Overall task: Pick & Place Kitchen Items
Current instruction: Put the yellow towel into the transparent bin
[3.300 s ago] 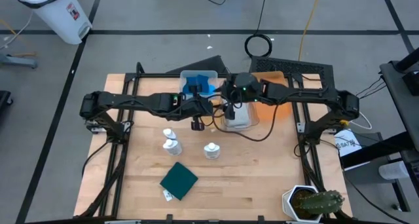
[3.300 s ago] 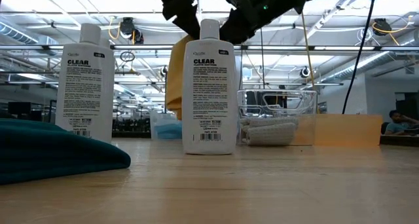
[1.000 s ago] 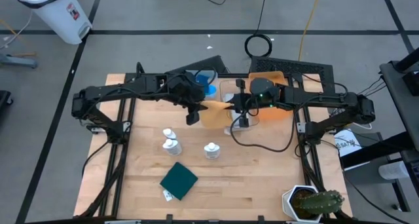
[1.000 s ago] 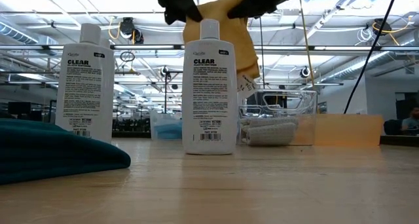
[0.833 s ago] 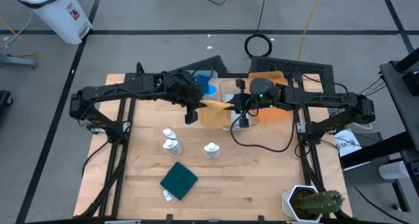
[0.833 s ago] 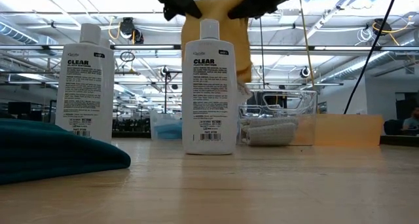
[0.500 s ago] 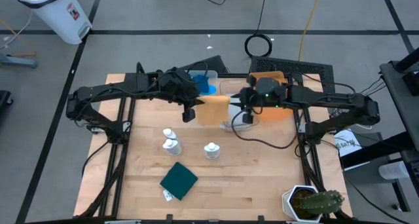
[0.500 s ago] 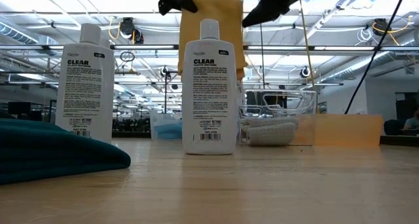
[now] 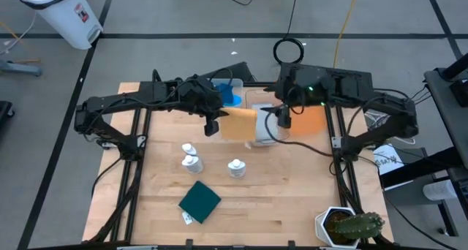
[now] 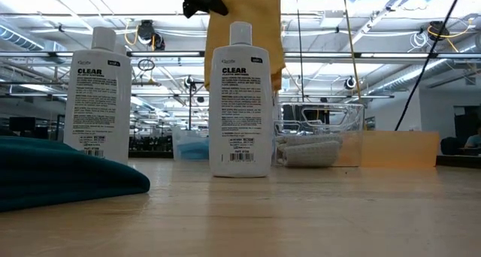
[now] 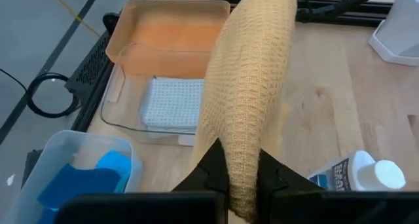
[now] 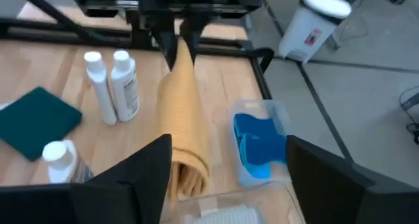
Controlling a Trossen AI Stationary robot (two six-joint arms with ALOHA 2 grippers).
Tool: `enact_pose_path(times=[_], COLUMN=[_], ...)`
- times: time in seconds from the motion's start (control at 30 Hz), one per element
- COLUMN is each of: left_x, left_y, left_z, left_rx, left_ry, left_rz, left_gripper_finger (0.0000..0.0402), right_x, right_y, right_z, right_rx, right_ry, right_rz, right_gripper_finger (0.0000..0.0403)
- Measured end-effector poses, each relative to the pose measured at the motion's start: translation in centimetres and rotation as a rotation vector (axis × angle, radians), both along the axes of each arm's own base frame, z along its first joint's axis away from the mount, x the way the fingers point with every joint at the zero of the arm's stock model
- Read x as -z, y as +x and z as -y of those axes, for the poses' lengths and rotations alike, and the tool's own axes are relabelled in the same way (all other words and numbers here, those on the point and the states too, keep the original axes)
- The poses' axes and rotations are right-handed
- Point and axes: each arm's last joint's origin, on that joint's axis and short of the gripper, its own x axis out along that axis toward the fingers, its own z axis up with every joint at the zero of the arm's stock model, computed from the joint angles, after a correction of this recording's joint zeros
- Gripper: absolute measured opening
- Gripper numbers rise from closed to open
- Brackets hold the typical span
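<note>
Above the far middle of the pale wooden bench (image 9: pixel 292 199), at about twelve o'clock from its centre, the mustard-yellow waffle-knit cloth (image 9: pixel 238 123) hangs in the air, pinched at one edge by the left hand (image 9: pixel 214 123), whose fingers are pressed together on the fabric. The right hand (image 9: pixel 284 117) stands at three o'clock of the cloth with its fingers spread wide, holding nothing. Under the drape sits a clear plastic bin (image 11: pixel 163 122) with a grey folded cloth (image 11: pixel 172 102) in it; a shallow orange tray (image 11: pixel 171 40) lies just beyond that bin, and a second clear bin holding small blue cloth pieces (image 11: pixel 88 181) sits at about half past eleven of the cloth. Three small white bottles (image 9: pixel 191 161) stand upright near the bench's middle, and a dark green folded cloth (image 9: pixel 199 200) lies at six o'clock of them. The risk, as I judge it, comes from the single-edge grip: the cloth hangs long and loose, so a quick move could swing its free end against the bin's rim, leaving it half out, or could let the fabric slip from the fingers. If it is carried low toward the bottles, the trailing end could tip one over. A potted cactus (image 9: pixel 351 226) stands at the near right corner.
</note>
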Motion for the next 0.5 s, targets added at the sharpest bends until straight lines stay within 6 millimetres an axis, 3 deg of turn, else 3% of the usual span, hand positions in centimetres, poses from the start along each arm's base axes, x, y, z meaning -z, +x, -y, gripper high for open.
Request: enact_pose_path(times=[0.2, 0.5], left_x=[0.0, 0.0], left_y=[0.0, 0.0], left_z=[0.0, 0.0], left_rx=[0.003, 0.002], left_ry=[0.002, -0.003], left_rz=[0.000, -0.002], left_gripper_finger=[0.0016, 0.0016], right_x=[-2.0, 1.2], right_y=[3.4, 8.4], right_z=[1.2, 2.0], right_rx=[0.001, -0.092], right_ry=[-0.009, 0.068], right_rz=[-0.086, -0.235], right_gripper_finger=[0.0261, 0.0254])
